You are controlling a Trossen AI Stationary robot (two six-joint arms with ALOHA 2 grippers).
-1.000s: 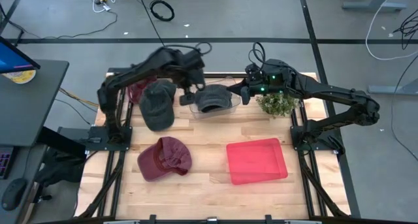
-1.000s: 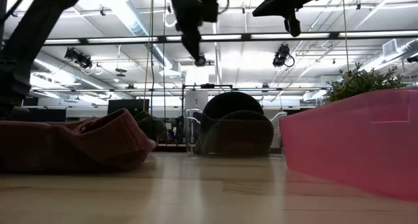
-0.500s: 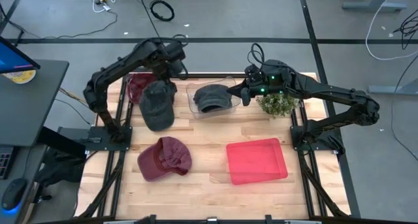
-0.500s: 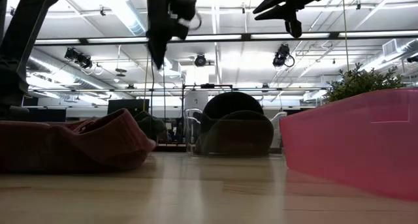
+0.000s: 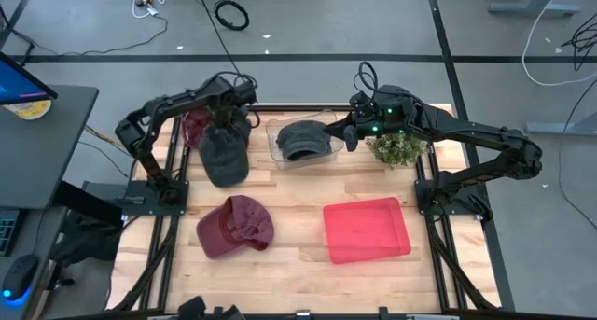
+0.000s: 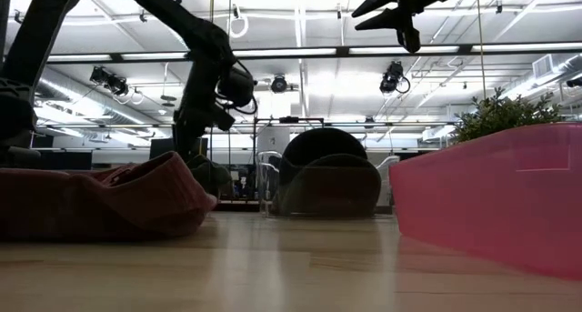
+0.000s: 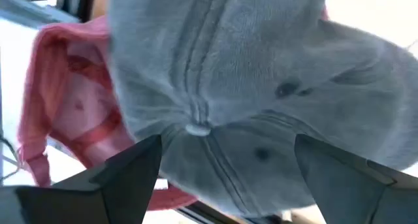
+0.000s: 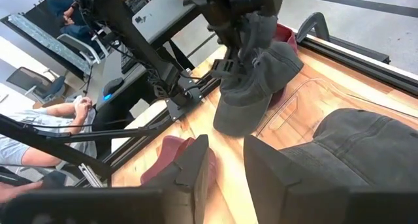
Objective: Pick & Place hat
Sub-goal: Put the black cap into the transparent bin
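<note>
A dark grey hat lies crown up at the table's far left, partly on a red hat. My left gripper is low over it, open, with its fingers standing on either side of the crown button. A second grey hat sits in a clear bin at the far middle. My right gripper hovers open, high beside that bin's right end. A dark red hat rests on the near left of the table. My left gripper comes at the grey hat's crown from above, pointing down, fingers spread wide to both sides of the button. I cannot tell whether the fingers touch the cloth. The hat lies flat on the table and on the red hat.
A pink tray sits near right. A small plant stands at the far right, just beside the right arm. Bare wood shows between the hats and the tray. People sit at desks beyond the table in the right wrist view.
My left gripper has swung from above the clear bin toward the table's left and come down over the dark grey hat's crown. The hats have not shifted.
</note>
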